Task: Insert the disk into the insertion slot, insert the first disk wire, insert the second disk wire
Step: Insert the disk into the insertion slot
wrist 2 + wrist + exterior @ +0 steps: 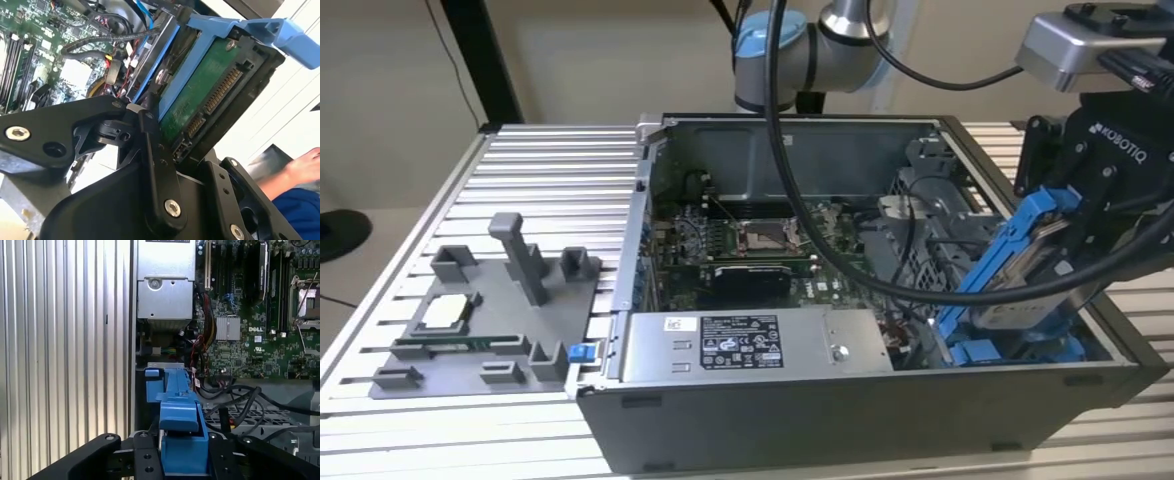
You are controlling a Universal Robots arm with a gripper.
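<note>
The black gripper (1074, 235) holds the disk (1014, 285), a flat silver-grey hard drive in a bright blue plastic carrier frame. The disk tilts steeply over one corner of the open grey metal computer case (854, 420), on the exterior view's right. In the second wrist view the fingers (156, 165) are clamped on the drive's edges, with its green circuit board (200, 95) showing. The drive's lower end reaches down to the insertion slot (983, 352), a grey sheet-metal bay with blue rails in that corner of the case. I cannot tell whether it touches the rails. The case stands on a ribbed aluminium table (547, 160). A person's hand (306, 165) shows outside the case.
</note>
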